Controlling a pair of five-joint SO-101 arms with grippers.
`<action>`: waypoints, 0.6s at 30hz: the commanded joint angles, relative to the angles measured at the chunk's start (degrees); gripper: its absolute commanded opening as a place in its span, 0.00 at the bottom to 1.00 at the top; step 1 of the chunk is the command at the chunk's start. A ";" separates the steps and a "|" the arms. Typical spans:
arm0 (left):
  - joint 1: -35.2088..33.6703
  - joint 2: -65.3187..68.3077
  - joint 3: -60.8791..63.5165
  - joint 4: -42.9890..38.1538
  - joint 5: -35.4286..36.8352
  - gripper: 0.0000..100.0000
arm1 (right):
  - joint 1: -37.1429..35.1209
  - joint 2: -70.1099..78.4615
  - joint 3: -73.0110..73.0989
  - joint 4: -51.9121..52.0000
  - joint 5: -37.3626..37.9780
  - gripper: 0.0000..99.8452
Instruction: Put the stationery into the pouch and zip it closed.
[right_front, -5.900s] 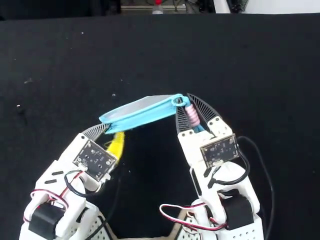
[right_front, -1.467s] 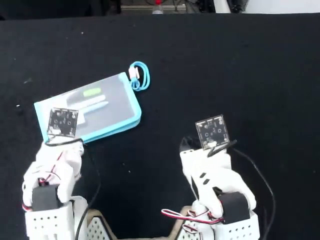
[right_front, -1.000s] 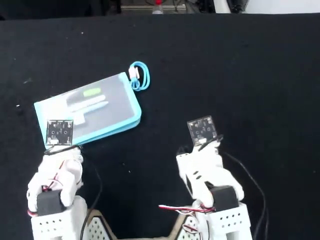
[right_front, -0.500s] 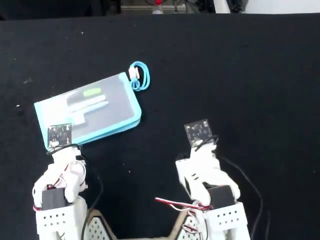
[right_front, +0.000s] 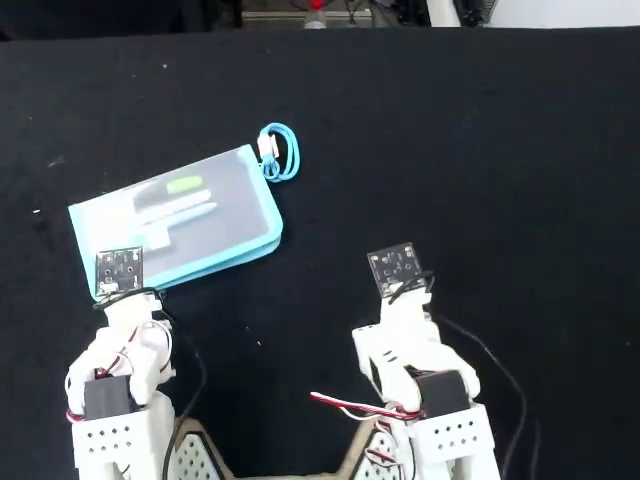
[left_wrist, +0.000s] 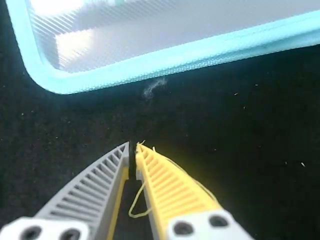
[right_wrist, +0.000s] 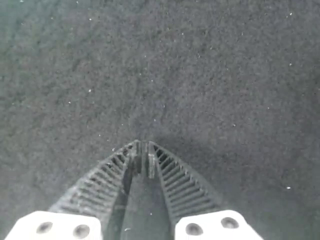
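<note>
Pouch (right_front: 190, 215) placement, reported from your tools outward. Your left tool (left_wrist: 134, 146) is closed, its tips meeting on nothing; a loose yellow thread (left_wrist: 136, 200) hangs between the fingers. It sits low over the black surface (right_front: 450, 130). Directly ahead of it, near but not touching, lies a rounded corner of the pouch. Your right tool (right_wrist: 142, 144) is likewise closed and empty over bare surface, well apart from the pouch, so the left arm is plainly the nearer.

The pouch lies flat. Its long axis runs diagonally from that near corner away toward the right arm's side and ends at the blue cord loop (right_front: 281, 152) on the zip pull. Through the translucent face you can make out the stationery (right_front: 178, 205): one green piece and pale pen-like pieces. The blue edging looks unbroken all round. I judge the zip closed and the task essentially complete, so no further grasp is called for.
</note>
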 joint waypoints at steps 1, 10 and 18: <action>-0.13 -0.44 1.36 -1.05 0.53 0.03 | 0.70 -0.40 0.04 0.26 -0.09 0.01; 0.13 -1.23 1.36 -1.05 0.53 0.03 | 5.63 -9.71 -0.40 1.05 -0.09 0.01; 9.45 -1.32 1.36 -1.05 0.53 0.03 | 10.20 -9.63 -0.40 5.19 -0.09 0.01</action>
